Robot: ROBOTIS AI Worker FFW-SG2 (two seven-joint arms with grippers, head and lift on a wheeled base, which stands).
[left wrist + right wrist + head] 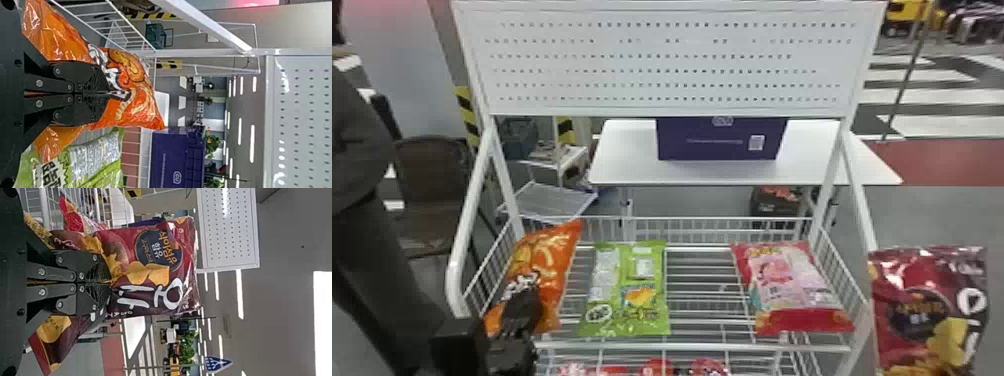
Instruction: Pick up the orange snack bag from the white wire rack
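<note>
Left claw (pixel 524 299) closest: black, two flat fingers pressed together, pinching the orange snack bag (pixel 552 260). Left wrist view agrees, with orange film between the fingers and bulging out on both sides of them. Bag's at the robot's left end of the white wire rack (pixel 692 346), tilted, one upper corner poking up toward the middle. Can't tell from here if its bottom edge touches the wires.

Next bag over is a green one (pixel 632 280), lying flat on the wires just beside the orange one, facing up. Bare wire, then a pink and red bag (pixel 782 280), also lying down, near the right side of the basket.

Second claw, the right one (pixel 107 282), is black too, fingers together on a maroon chip bag (pixel 922 300). In the head view that bag shows just off the rack's right side, upright, front facing the robot.

Lower tier under the basket: some red packs (pixel 659 367), mostly cut off, can't make out more.

Up top, a white perforated panel (pixel 672 65) spans the two rack posts. Past the rack, white table (pixel 627 155) with a dark purple box (pixel 717 145) on it, box top hidden by the panel. Brown chair (pixel 432 170) behind on the left, small wire shelf (pixel 552 200) between it and the table.
</note>
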